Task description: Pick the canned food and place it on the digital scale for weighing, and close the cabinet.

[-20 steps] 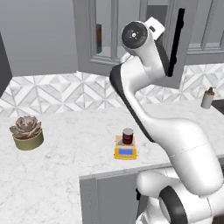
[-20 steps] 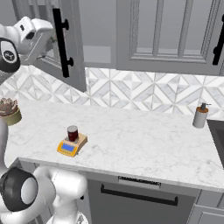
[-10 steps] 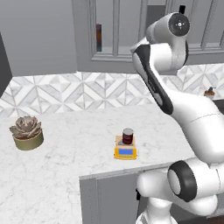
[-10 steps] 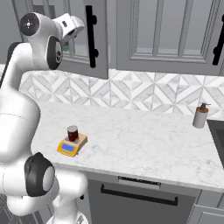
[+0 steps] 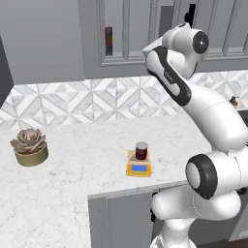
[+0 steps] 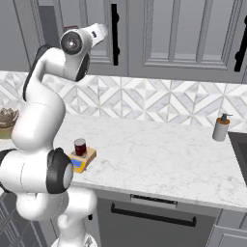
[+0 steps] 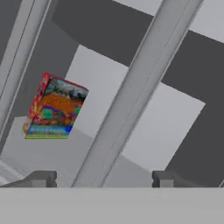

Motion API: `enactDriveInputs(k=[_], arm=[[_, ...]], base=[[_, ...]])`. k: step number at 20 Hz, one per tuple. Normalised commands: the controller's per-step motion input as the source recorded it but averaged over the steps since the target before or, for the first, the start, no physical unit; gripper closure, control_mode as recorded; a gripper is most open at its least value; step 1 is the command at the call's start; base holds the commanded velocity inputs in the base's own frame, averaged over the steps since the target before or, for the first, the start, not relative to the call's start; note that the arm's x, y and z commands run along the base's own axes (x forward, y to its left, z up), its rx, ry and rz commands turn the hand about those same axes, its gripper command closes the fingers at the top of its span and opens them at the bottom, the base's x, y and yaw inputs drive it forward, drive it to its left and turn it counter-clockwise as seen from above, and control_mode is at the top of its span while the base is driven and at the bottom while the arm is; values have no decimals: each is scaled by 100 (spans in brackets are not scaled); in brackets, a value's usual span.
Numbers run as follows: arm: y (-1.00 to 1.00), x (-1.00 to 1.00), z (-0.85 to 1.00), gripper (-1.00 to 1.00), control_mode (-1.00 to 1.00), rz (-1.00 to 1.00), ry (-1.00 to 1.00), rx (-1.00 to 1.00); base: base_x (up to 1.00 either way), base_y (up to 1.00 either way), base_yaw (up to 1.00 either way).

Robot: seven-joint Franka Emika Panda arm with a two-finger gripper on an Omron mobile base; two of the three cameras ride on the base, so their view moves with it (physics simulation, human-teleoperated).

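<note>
- Showing bright red, orange, blue and green print, a colourful box [image 7: 54,107] stands tilted on a pale shelf in the hand view; lettering too blurred to read, no brand legible.
- Seen in the left base view as a narrow multicoloured strip through a glass pane of the cabinet [image 5: 127,34], door nearly flush with its neighbours but a slit left open.
- Sitting far left on the counter [image 5: 72,179]: an olive pot with succulent [image 5: 30,146], well apart from everything else.
- Resting upright on the digital scale [image 5: 139,165], just right of the counter's middle in the left base view: the canned food [image 5: 141,150], dark red with a silver-grey top, no label readable; blue display strip on the scale's front, no digits legible.
- Raised high against the cabinet door beside the long black bar handle [image 6: 115,28]: the fingers [image 7: 101,178], two dark tips well apart with only the door's grey frame rail beyond them, released, gripping nothing.
- Standing far right by the edge of a dark sink recess: a grey bottle with brown cap [image 6: 221,127], unlabelled.
- Spread beneath all of it: white marble-look counter with faint grey veins, grey under-counter cabinets [image 6: 154,219] with black bar pulls below.
- Lining the wall behind: backsplash [image 6: 159,103] of white and grey triangular tiles, grey panelled upper cabinets above, another black handle at the far right.
</note>
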Motion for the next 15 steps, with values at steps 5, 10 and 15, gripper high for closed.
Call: enactDriveInputs(k=[5, 10, 15], arm=[[1, 100, -18, -100, -100, 0, 2, 5], [0, 43, 0, -100, -100, 0, 4, 5], [0, -43, 0, -100, -100, -8, -6, 9]], base=[[0, 0, 0], [0, 0, 0], [0, 0, 0]])
